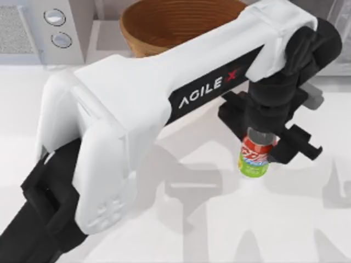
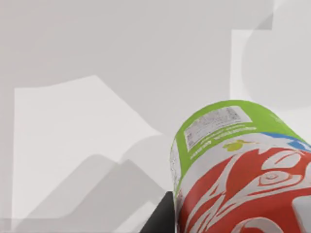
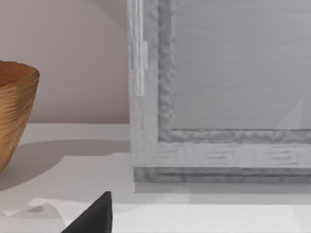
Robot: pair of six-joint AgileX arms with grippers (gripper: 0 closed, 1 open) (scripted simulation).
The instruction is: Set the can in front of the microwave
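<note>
The left end effector (image 1: pixel 267 143) is gripping the can (image 1: pixel 256 158) from above, its fingers closing on the can's upper part, with the green base hanging just under it above the surface (image 1: pixel 192 230). The microwave (image 1: pixel 38 33) is sitting well away from the end effector, toward the far left corner, so the step in hand looks like a carry across. Doing it well probably means keeping the can upright, passing on the near side of the basket (image 1: pixel 175 24), and lowering until the base is resting flat before letting go. The basket, just beyond the end effector, is showing a bare ribbed inside. The right arm is waiting near the darker box (image 3: pixel 218 97).
</note>
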